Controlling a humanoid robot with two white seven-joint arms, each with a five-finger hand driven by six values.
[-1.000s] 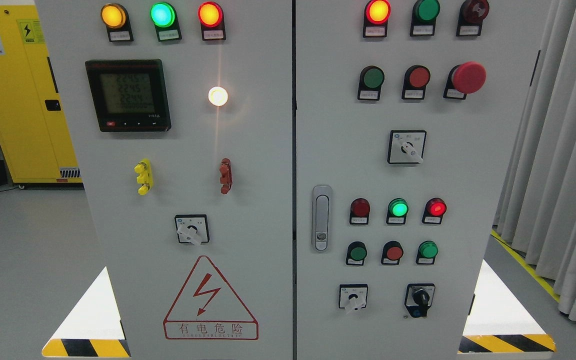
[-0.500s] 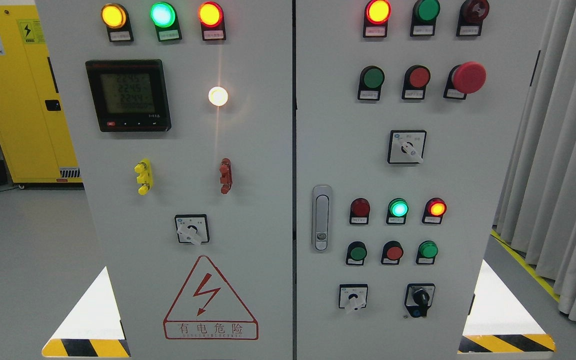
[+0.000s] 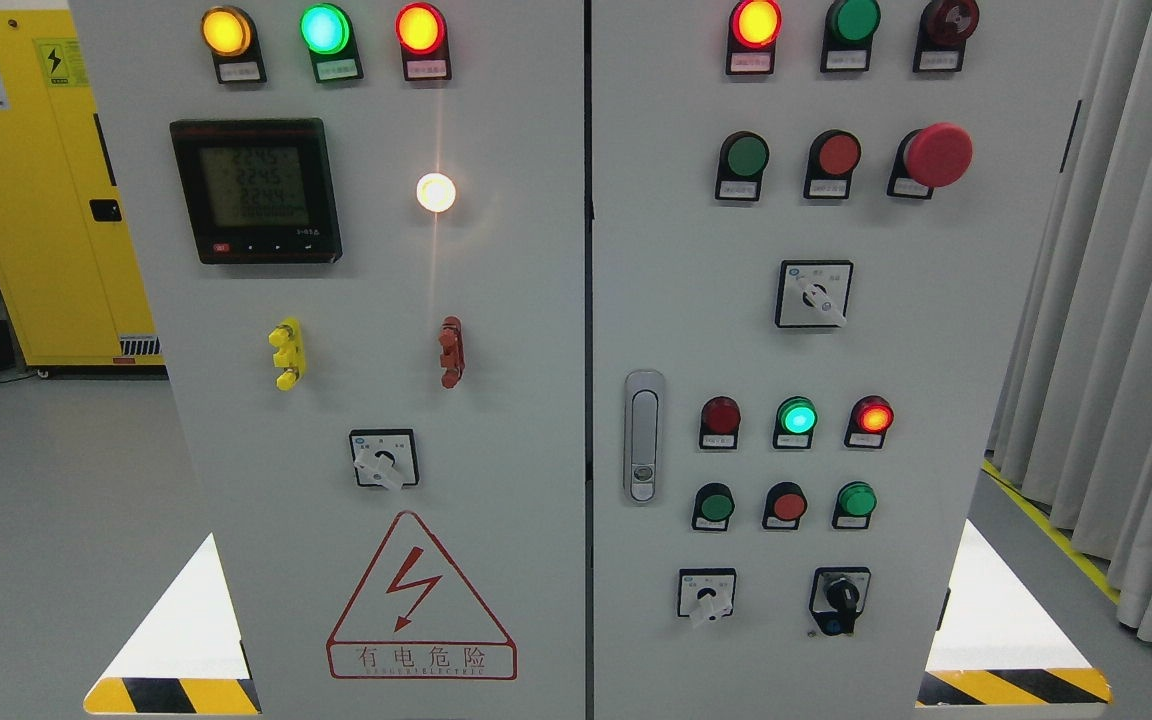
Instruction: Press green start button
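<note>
Grey curtains point(image 3: 1126, 300) flank the control cabinet point(image 3: 576, 300) before me, its green push button point(image 3: 743, 156) beside a red one point(image 3: 839, 155), my hands out of view.

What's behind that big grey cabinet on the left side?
Behind the grey cabinet, at its left edge, stands a yellow cabinet with warning stickers, on the grey floor. Its right part is hidden by the grey cabinet, as is anything further behind.
</note>
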